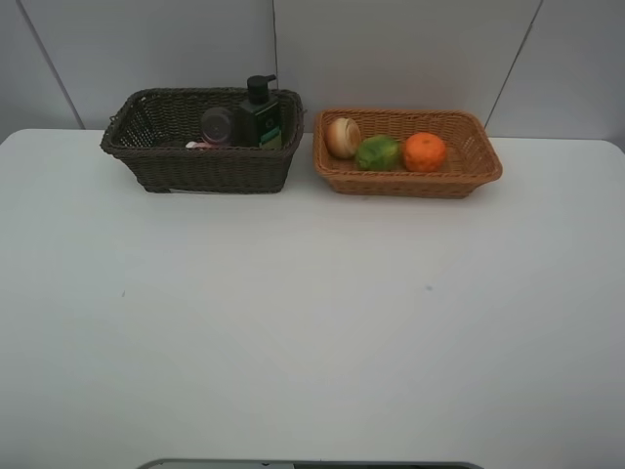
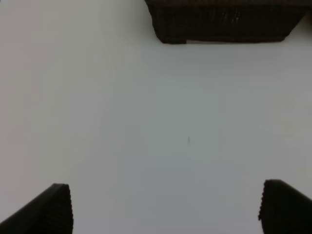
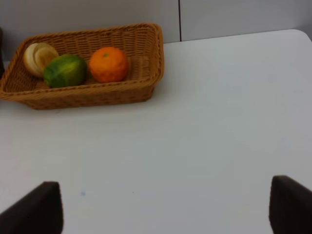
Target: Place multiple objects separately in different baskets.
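At the back of the bench (image 1: 312,322), all six objects already sit in the baskets: dark basket (image 1: 203,147) holds the pump bottle (image 1: 261,113), purple cup (image 1: 217,126) and a sliver of pink bottle (image 1: 198,146); tan basket (image 1: 407,153) holds a ridged tan food item, green fruit (image 1: 378,153) and orange (image 1: 425,151), all touching in a row. Sorting looks done, bottles and cup one side, food the other. Handling guess: fruit is firm, round, light, prone to roll, so grab across the widest part. Pump bottle is rigid and top-heavy, take the body, not the pump head. Cup looks thin and light, squeeze gently at the wall. Pink bottle is mostly hidden, can't say much. Left pincer (image 2: 165,207) is spread wide, nothing between its fingers, hanging over bare bench with the dark basket ahead. Right pincer (image 3: 165,209) also spread and empty, tan basket ahead and off to one side. Obstacles: basket walls block side approaches, the dark one deeper, so go in from above. Bench in front carries nothing else.
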Controlling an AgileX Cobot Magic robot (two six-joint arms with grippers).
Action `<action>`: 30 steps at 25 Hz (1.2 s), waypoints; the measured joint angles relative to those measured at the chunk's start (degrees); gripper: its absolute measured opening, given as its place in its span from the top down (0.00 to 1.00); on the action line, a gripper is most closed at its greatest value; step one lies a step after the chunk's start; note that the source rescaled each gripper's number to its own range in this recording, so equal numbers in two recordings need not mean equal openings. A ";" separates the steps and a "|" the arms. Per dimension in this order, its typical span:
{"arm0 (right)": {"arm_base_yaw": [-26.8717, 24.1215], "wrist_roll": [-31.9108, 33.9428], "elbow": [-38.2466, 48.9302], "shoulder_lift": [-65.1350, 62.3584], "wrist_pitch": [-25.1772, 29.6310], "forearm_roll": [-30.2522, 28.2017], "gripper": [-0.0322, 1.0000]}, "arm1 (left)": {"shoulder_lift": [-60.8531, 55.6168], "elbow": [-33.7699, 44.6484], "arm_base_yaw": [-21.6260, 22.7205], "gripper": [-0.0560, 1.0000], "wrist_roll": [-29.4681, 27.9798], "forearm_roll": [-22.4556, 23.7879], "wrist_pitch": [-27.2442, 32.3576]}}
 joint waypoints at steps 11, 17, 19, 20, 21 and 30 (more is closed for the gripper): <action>0.00 0.00 0.00 0.00 0.00 0.00 0.09 | 0.00 0.68 0.00 0.02 1.22 -1.78 -1.38; 0.00 0.00 0.00 0.00 0.00 0.00 0.09 | 0.00 0.68 0.00 0.02 1.23 -1.84 -1.50; 0.00 0.00 0.00 0.00 0.00 0.00 0.09 | 0.00 0.68 0.00 0.02 1.23 -1.84 -1.56; 0.00 0.00 0.00 0.00 0.00 0.00 0.09 | 0.00 0.68 0.00 0.02 1.23 -1.84 -1.56; 0.00 0.00 0.00 0.00 0.00 0.00 0.09 | 0.00 0.68 0.00 0.02 1.23 -1.84 -1.56; 0.00 0.00 0.00 0.00 0.00 0.00 0.09 | 0.00 0.68 0.00 0.02 1.23 -1.84 -1.60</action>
